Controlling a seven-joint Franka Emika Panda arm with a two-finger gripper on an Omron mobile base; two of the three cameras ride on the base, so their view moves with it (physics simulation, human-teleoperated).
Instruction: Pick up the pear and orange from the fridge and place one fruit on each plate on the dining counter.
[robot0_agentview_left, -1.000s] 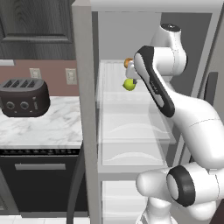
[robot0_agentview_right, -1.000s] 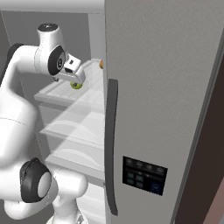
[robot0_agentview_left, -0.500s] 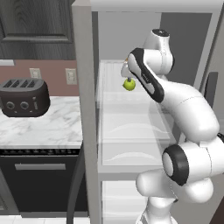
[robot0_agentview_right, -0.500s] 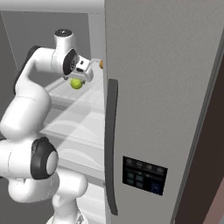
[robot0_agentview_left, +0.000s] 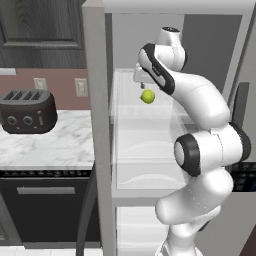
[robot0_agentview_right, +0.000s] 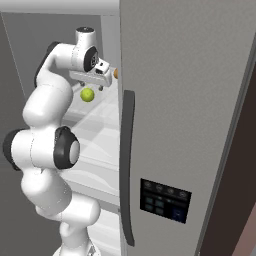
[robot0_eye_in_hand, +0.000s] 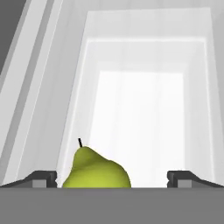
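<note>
Tool (robot0_eye_in_hand: 112, 179) now reaching deeper into fridge (robot0_agentview_left: 150, 145) than a moment ago, jaws spread fully wide and holding nothing, pear (robot0_eye_in_hand: 96, 169) still below fingertips, not yet ready for closing.

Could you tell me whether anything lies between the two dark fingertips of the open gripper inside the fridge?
In the hand view, the small yellow-green pear sits below the open gripper's dark fingertips, nearer the left one; nothing lies between them.

Pear (robot0_eye_in_hand: 97, 171): smooth, matt yellow-green skin. Fridge (robot0_agentview_right: 190, 100): matt grey door, clear glass shelves (robot0_agentview_left: 145, 130). Toaster (robot0_agentview_left: 27, 111): glossy black. Tabletop (robot0_agentview_left: 50, 145): veined white marble.
</note>
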